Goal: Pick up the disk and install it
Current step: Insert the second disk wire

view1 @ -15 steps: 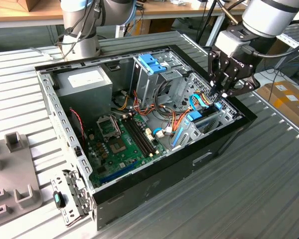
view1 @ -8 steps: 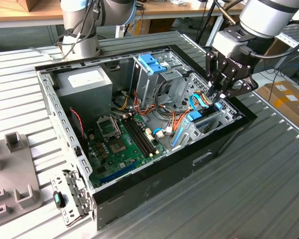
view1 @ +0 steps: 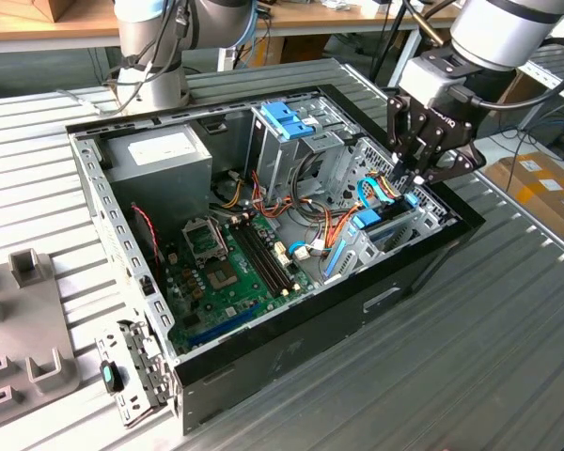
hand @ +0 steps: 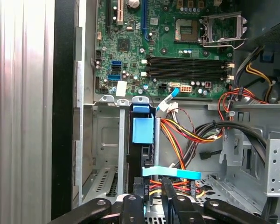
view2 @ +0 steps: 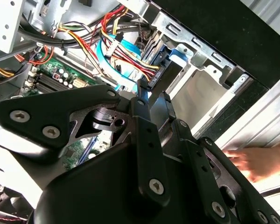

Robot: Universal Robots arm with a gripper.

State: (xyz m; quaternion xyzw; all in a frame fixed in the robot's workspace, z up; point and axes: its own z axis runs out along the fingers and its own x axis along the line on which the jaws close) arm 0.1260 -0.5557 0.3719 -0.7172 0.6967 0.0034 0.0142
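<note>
The disk (hand: 141, 140) stands on edge in the case's (view1: 395, 272) drive bay, and the hand (view1: 415, 177), fingers nearly closed and apparently holding nothing, should press straight down, clear of the cables (hand: 191, 133).

exterior: high, oblique | wrist views: close, sharing drive bay (hand: 142, 140)

Claw (view1: 415, 178) sits over the drive cage (view1: 399, 225), disk (hand: 141, 154) standing in the cage directly below. Motherboard (view1: 230, 268) lies beyond the disk, inside the case (view1: 291, 362). Case rests on the surface (view1: 470, 357).
</note>
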